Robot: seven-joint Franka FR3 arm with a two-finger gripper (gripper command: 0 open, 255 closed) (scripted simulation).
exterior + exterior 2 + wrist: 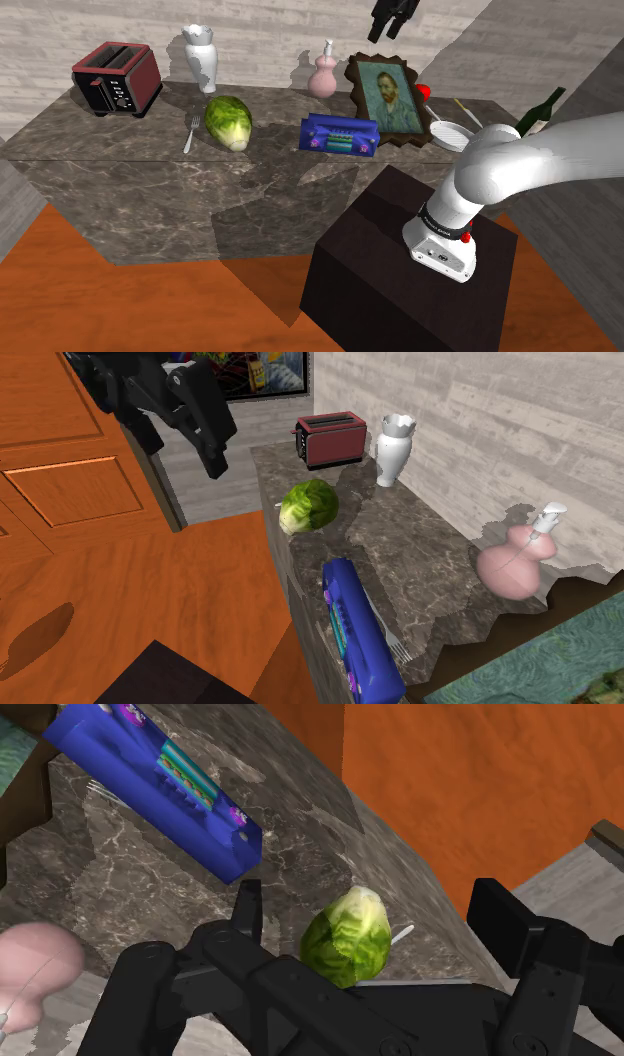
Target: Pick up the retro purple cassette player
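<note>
Jaws hang released high above the desk (130, 170); best approach: descend squarely over the blue-purple cassette player (340, 136), spanning its narrow depth, avoiding the framed portrait (388, 95).

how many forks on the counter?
2. One fork lies beside the cabbage, on the toaster side. A second fork lies along the blue-purple cassette player, on its wall side. Others could be hidden behind the portrait.

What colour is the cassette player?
The cassette player is deep blue with teal and purple front details, clearest in the wrist view.
</note>
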